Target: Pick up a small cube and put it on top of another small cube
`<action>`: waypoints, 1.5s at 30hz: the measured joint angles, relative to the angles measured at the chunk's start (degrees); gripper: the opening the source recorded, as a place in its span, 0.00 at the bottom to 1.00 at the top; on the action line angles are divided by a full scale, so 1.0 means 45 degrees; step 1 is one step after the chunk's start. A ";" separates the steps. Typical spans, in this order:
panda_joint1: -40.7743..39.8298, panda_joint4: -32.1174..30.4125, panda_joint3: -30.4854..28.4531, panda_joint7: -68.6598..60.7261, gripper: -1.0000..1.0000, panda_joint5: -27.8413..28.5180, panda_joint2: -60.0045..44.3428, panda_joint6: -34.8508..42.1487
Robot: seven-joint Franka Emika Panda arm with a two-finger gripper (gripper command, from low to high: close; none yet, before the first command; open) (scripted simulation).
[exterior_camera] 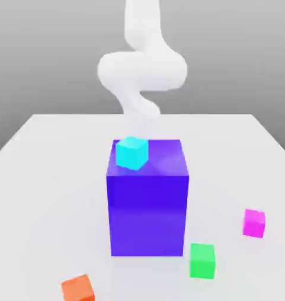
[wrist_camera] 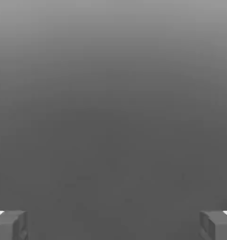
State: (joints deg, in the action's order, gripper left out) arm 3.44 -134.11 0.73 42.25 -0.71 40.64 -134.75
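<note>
A small cyan cube [exterior_camera: 132, 152] sits on the top face of a tall blue block [exterior_camera: 148, 206], near its corner on the exterior view's left. On the table lie a small green cube [exterior_camera: 202, 260], a small magenta cube [exterior_camera: 254, 223] and a small orange cube [exterior_camera: 78, 288]. My white arm [exterior_camera: 142, 67] is curled up behind the blue block, well above the table. In the hand view my gripper [wrist_camera: 113, 226] is open, its two grey fingertips [wrist_camera: 10, 225] far apart with nothing between them and plain grey beyond.
The white table [exterior_camera: 45, 176] stretches wide around the blue block. The green and magenta cubes lie on the exterior view's right of the block, the orange cube at the front left. The block stands taller than every cube.
</note>
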 joint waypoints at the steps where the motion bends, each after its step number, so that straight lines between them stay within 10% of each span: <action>1: 0.0324 -0.0225 0.0084 -0.0349 0.50 -0.0071 -0.0504 -0.0287; 16: 0.4265 -0.3335 0.2073 -0.4619 0.50 -0.0305 -0.7451 -0.4258; 28: 0.7035 -0.4133 0.1207 -0.4165 0.50 0.2705 -1.3053 -0.7957; 29: 0.7190 -0.4076 0.1027 -0.4073 0.00 0.2820 -1.3334 -0.8184; 45: 0.5274 -0.4320 0.1447 -0.6374 0.00 0.0771 -1.0129 -0.5251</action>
State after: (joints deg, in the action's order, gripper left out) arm 27.17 -153.55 7.24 13.57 2.76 -4.94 -158.38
